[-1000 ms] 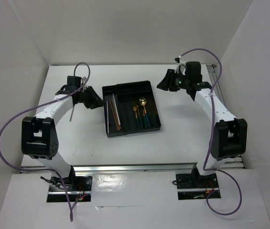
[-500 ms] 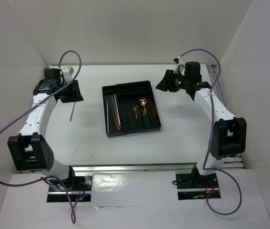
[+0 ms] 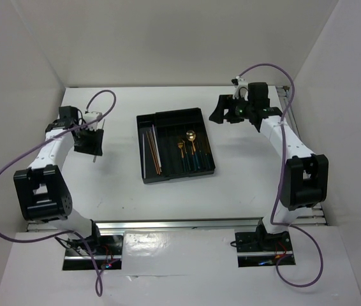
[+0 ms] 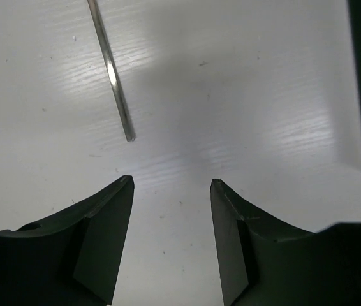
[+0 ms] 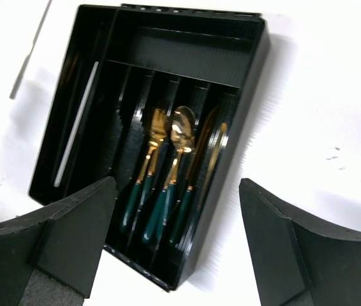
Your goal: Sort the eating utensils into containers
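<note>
Left wrist view gives us the left gripper (image 4: 171,185) with its fingers spread and nothing between them, hanging low over the white table (image 4: 263,95). One silver chopstick (image 4: 111,73) lies flat on that table, ahead of the fingertips and off toward the left finger. Its near end stops just short of that finger and the rest runs away out of the picture.

We judge this to be the stray piece to fetch, and the offset is the first risk. Closing here would catch only air, and coming straight down could set the left finger on the rod and flick it away. It is thin and smooth, so it may skid when the pads meet it. A pinch at the near end would leave most of its length free to droop, swing and knock a wall.

The black cutlery tray (image 5: 260,57) sits below and ahead of the right gripper (image 5: 177,188), whose fingers stand wide apart and empty. A gold-headed fork (image 5: 157,125) and a spoon (image 5: 182,121) lie in the tray's middle slots, and a pale chopstick (image 5: 75,124) lies in a long slot toward that gripper's left finger. We also worry about both arms crowding the tray, and about the rod landing across a divider.
</note>
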`<action>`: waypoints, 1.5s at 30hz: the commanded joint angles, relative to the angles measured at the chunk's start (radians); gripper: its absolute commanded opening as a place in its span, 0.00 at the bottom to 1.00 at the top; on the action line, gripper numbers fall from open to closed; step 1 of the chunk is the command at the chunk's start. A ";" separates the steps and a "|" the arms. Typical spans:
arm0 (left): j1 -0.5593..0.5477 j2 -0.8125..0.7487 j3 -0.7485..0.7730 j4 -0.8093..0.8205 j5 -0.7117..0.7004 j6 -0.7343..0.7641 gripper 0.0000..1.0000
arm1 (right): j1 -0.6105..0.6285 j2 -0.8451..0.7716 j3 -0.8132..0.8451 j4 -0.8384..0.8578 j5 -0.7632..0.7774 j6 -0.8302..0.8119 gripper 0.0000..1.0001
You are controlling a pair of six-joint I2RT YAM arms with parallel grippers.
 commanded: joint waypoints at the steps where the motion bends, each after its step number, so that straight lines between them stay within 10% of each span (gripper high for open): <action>1: 0.004 0.076 0.047 0.043 -0.037 0.074 0.64 | -0.026 -0.003 0.026 -0.012 0.025 -0.049 0.85; 45: 0.022 0.568 0.314 0.065 -0.056 0.000 0.35 | -0.106 0.016 0.026 -0.041 0.025 -0.059 0.85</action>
